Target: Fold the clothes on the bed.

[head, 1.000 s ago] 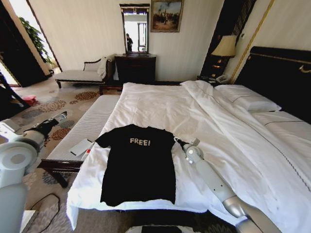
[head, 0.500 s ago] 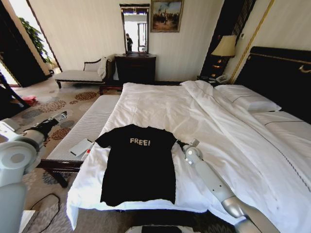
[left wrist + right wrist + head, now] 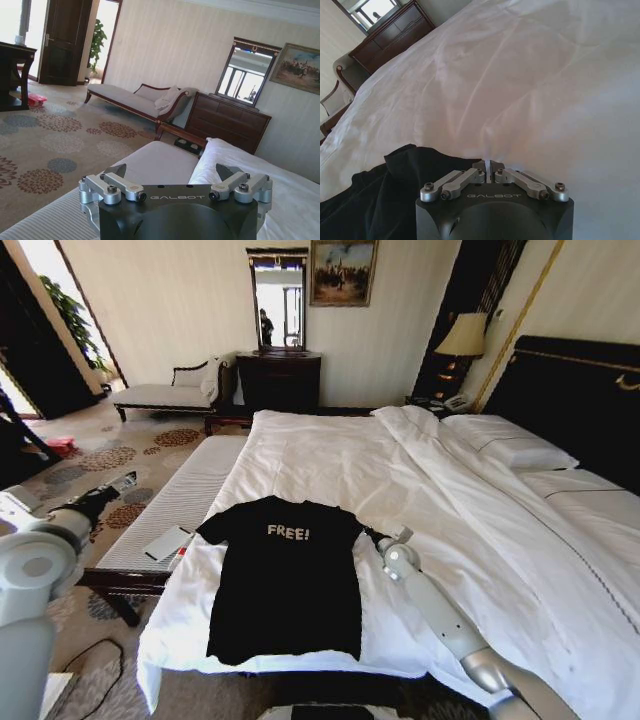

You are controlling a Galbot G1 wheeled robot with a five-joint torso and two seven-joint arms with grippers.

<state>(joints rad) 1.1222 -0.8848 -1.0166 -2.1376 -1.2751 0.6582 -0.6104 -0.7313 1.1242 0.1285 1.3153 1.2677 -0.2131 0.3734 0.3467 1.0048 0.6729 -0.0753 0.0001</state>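
Clothes: one black T-shirt (image 3: 286, 578) with white "FREE!" lettering, spread flat and face up near the foot of the bed, collar toward the dresser side, both short sleeves out to the sides.
Bed: one large bed (image 3: 420, 500) with a white duvet and a tall dark headboard (image 3: 580, 400); two pillows (image 3: 510, 445) lie at the head.
Right gripper (image 3: 374, 536): its fingers are closed together, tips meeting with nothing visible between them. It sits low on the duvet just beside the shirt's sleeve on the robot's right; in the right wrist view the closed tips (image 3: 488, 170) point over white bedding with the black cloth (image 3: 375, 195) just beside them. Whether they touch the cloth cannot be told.
Right arm: one arm reaching forward from the lower right across the bed's corner, stretched nearly straight, wrist low over the duvet.
Left gripper (image 3: 128, 481): fingers spread wide, holding nothing; the left wrist view shows the two fingers (image 3: 112, 176) well apart.
Left arm: held out to the robot's left, off the bed, over the padded bench (image 3: 175, 505) and patterned carpet (image 3: 110, 455).
Other furniture: one pale chaise (image 3: 165, 392), one dark dresser (image 3: 279, 380) with a mirror (image 3: 278, 300), one painting (image 3: 343, 272), one lamp (image 3: 462, 337).
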